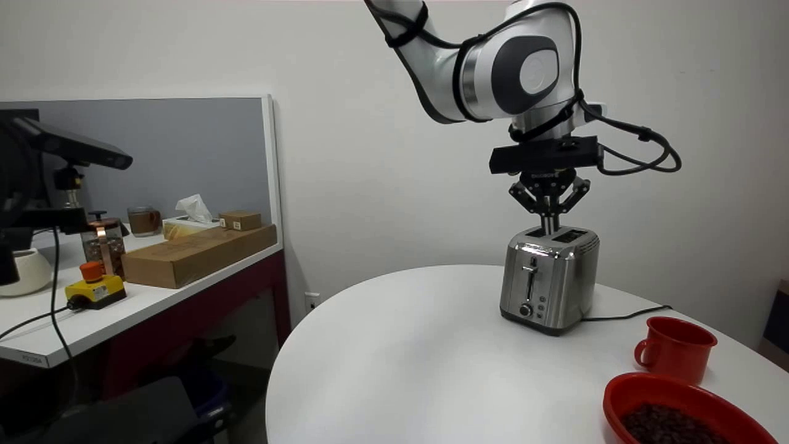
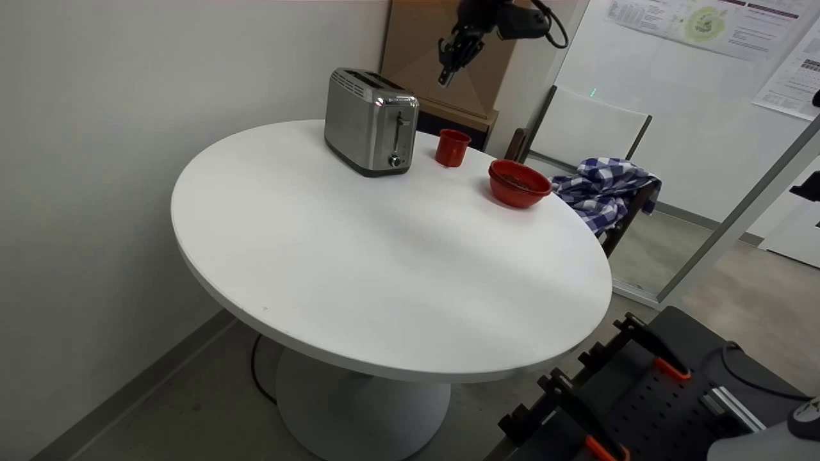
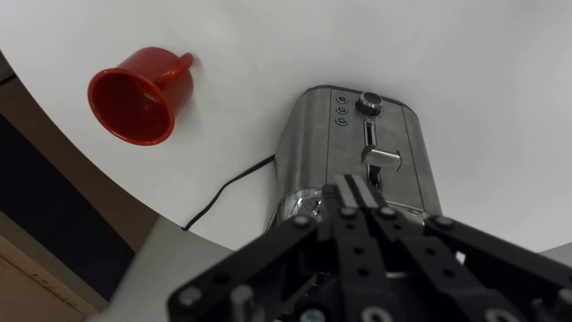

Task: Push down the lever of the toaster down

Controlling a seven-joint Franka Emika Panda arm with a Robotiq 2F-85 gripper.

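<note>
The toaster (image 1: 547, 280) was standing upright on the white worktop (image 1: 382, 351), with its lever (image 3: 383, 158) near the top of the slot (image 3: 370, 132), so the push wasn't done yet. The jaws were together with nothing gripped, up in the air and, in an exterior view, clearly apart from the toaster. My worry was aim: that lever was a stubby tab, so coming down a bit too far back would probably have hit the toaster's top instead, and too far sideways might've slipped off. Leaning into the front could've skidded or tipped it, since it looked free-standing. Stopping short might've let the lever spring back up. The red cup (image 3: 143, 94) was near too, so a wide swing could've clipped it.
</note>
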